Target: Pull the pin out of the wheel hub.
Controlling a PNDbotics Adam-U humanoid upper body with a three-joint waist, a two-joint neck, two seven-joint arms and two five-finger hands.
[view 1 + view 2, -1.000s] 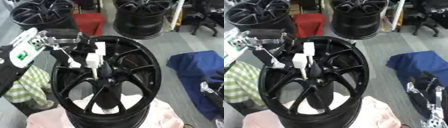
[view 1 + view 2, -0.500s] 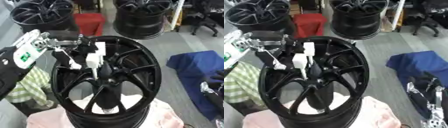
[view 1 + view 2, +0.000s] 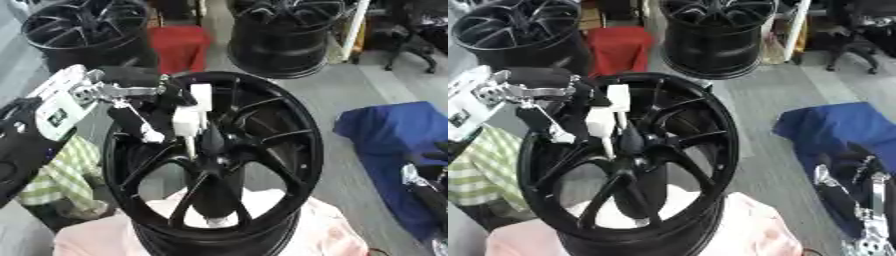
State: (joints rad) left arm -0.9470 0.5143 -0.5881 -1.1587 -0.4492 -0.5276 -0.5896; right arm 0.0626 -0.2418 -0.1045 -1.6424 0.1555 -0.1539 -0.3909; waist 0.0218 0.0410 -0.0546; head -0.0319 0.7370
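- black, glossy, many-spoked alloy wheel hub [image 3: 262,150] stands in the middle of both views, face up, resting on a pale pink cloth-covered stand [image 3: 332,235].
- a white pin with a blocky white head [image 3: 187,121] and a thin shaft stands roughly upright over the hub's centre, its lower end at the dark central cone; whether the tip is in the bore or just clear of it cannot be told.
- the left hand [image 3: 140,97], black with silver links, reaches in from the view's left over the hub's rim; its fingers are still apart near the pin's white head, not pinching it.
- behind that hand, a white forearm cover [image 3: 61,102] with a small dark label leads back to the black arm at the left edge.
- the right hand [image 3: 859,185] shows near the lower right corner, silver and black, idle above a blue cloth [image 3: 394,135] on the grey floor; its fingers look relaxed and hold nothing.
- a green-and-white checked cloth [image 3: 52,175] lies at the left, beside the hub.
- farther back stand two more black wheels [image 3: 710,30] and a red box-shaped object [image 3: 619,45] between them.
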